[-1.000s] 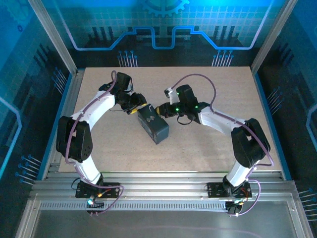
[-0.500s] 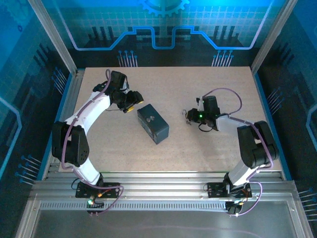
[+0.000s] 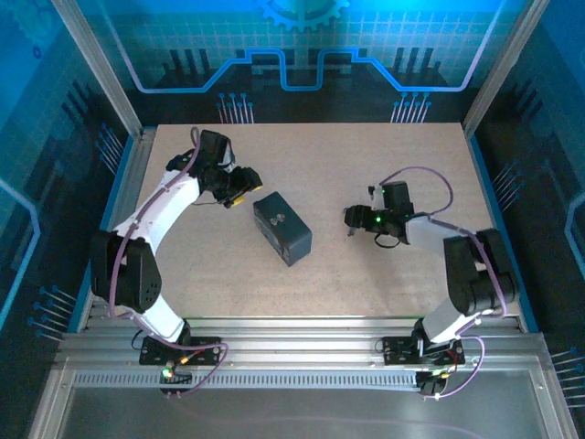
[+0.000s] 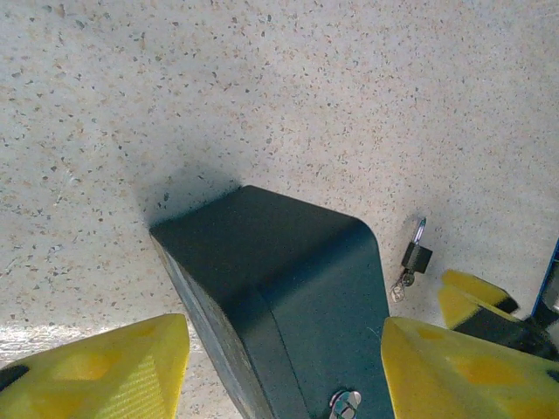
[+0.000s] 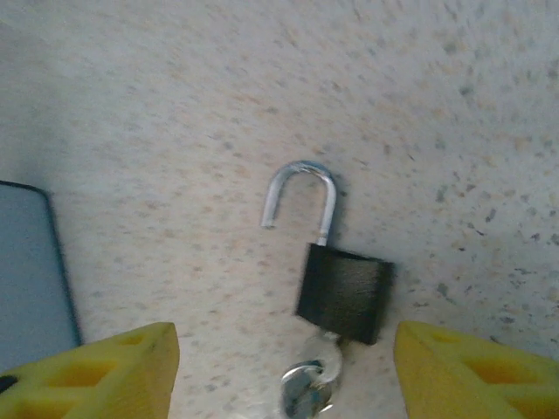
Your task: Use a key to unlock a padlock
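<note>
The padlock (image 5: 343,292) lies flat on the speckled table, a black body with a silver shackle (image 5: 301,190) swung open and free at one end. The key (image 5: 307,391) sticks out of its underside with a ring on it. My right gripper (image 5: 281,340) hovers just above it, open, its yellow fingers (image 5: 476,371) on either side and touching nothing. In the top view my right gripper (image 3: 350,219) is right of centre. My left gripper (image 3: 245,187) is open, a short way up and left of the dark blue box (image 3: 281,229). The padlock (image 4: 416,257) also shows beyond the box in the left wrist view.
The dark box (image 4: 279,288) lies at the table's middle, with a small metal fastener (image 4: 345,403) on its face. Aluminium frame rails (image 3: 292,329) run along the near edge, and posts stand at the table's corners. Purple cables loop over both arms.
The right arm drew back from the box, carrying padlock and key to the right. The right gripper then opened and let them go on the table.
</note>
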Available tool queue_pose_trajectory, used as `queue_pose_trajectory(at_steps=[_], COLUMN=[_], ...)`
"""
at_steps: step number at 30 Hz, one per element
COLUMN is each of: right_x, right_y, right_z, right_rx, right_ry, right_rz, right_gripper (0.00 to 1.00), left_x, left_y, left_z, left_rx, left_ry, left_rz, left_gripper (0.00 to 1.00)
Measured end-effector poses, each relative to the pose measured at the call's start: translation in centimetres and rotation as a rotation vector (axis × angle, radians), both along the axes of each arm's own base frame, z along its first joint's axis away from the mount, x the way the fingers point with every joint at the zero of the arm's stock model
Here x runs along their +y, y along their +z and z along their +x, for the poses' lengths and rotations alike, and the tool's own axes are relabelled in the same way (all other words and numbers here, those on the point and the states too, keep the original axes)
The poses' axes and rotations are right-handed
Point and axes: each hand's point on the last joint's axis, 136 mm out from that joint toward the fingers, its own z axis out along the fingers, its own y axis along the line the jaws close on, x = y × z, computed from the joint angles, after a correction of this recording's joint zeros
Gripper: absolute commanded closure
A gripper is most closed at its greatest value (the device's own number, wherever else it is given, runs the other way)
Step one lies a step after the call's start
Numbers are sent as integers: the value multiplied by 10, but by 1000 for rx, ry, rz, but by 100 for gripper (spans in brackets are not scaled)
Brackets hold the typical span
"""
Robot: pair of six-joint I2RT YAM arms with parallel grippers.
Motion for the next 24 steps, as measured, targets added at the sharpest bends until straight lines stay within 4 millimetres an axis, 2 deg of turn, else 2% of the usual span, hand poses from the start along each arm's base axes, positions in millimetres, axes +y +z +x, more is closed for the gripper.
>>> queue_pose_trajectory(at_steps=[3, 4, 6, 7, 10, 12, 15, 19, 24], right_x=[24, 44, 72, 88, 132, 154, 175, 187, 187], right_y=[47, 71, 100, 113, 131, 131, 118, 88, 58], right_z=[-2, -4, -9, -15, -38, -53, -64, -69, -74], right_rx=[-105, -164, -237, -270, -328, -340, -321, -264, -203], right_ry=[106, 169, 258, 309, 454, 534, 616, 674, 706], right_rz=[-29, -26, -20, -27, -49, -75, -144, -246, -339], right_gripper=[23, 18, 9, 0, 0, 0, 0, 0, 0], left_x=[1, 2, 3, 3, 4, 4, 4, 5, 5], left_y=[-4, -6, -11, -14, -23, -24, -23, -23, -23], left_z=[-4, -5, -7, -9, -14, -15, -15, -15, -15], left_rx=[10, 15, 27, 35, 58, 62, 59, 58, 60], left_ry=[2, 2, 3, 4, 4, 4, 4, 6, 6], left_rz=[5, 6, 10, 12, 17, 18, 18, 20, 21], left_gripper=[39, 39, 39, 39, 39, 39, 39, 39, 39])
